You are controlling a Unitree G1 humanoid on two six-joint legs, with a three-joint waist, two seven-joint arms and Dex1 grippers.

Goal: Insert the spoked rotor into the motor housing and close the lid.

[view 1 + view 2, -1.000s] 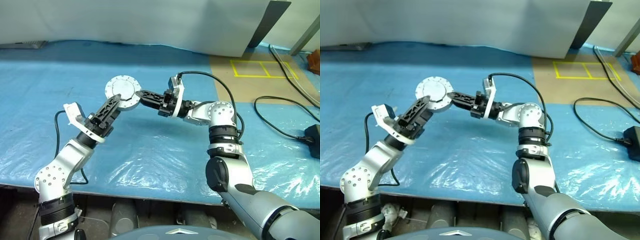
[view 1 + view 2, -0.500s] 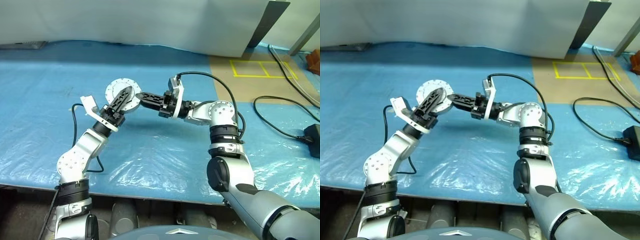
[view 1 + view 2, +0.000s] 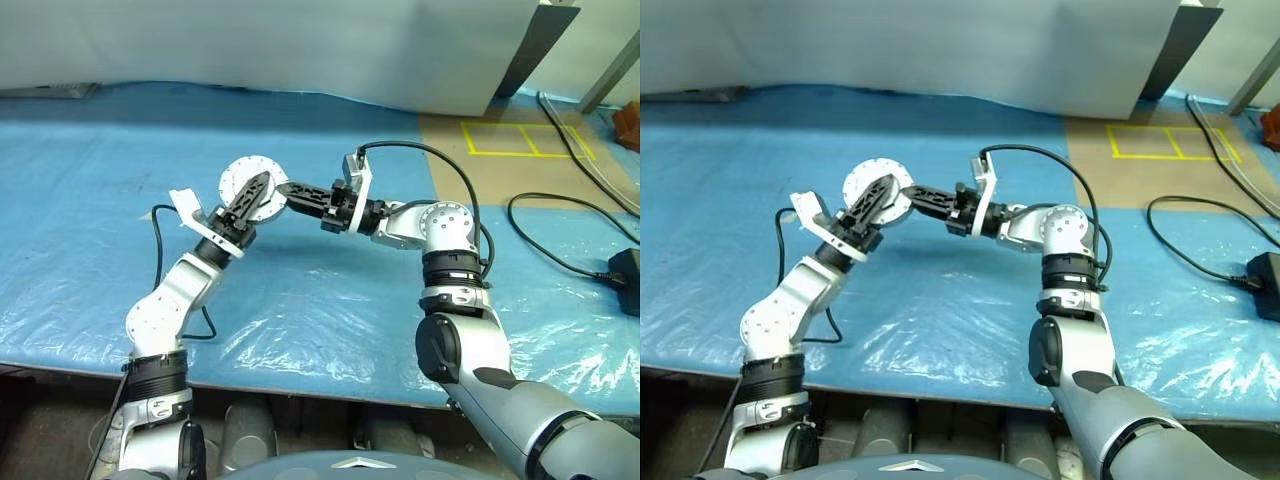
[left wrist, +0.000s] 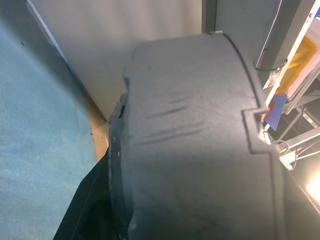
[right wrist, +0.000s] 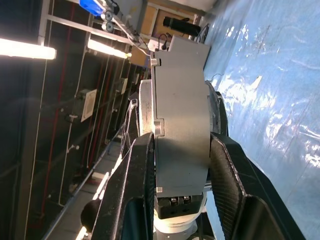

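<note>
The motor housing [image 3: 245, 178], a round silver-grey disc with a ring of small holes near its rim, hangs in the air above the blue sheet. My right gripper [image 3: 285, 190] reaches in from the right and is shut on its edge. In the right wrist view the housing [image 5: 180, 100] stands edge-on, clamped between the two black fingers [image 5: 137, 170]. My left gripper [image 3: 258, 188] comes up from the lower left and lies across the housing's face. The grey housing wall [image 4: 200, 140] sits very close in the left wrist view. The spoked rotor is out of view, and the lid is on the housing.
A blue sheet under clear plastic [image 3: 300, 300] covers the table, and its front edge runs along the bottom. Black cables [image 3: 560, 215] and a black adapter [image 3: 625, 268] lie at the right. Yellow tape squares [image 3: 525, 138] mark a brown patch at the back right.
My left arm has swung forward and to the right, so its gripper now lies against the housing's face instead of below and left of it. The right gripper and housing have stayed put.
</note>
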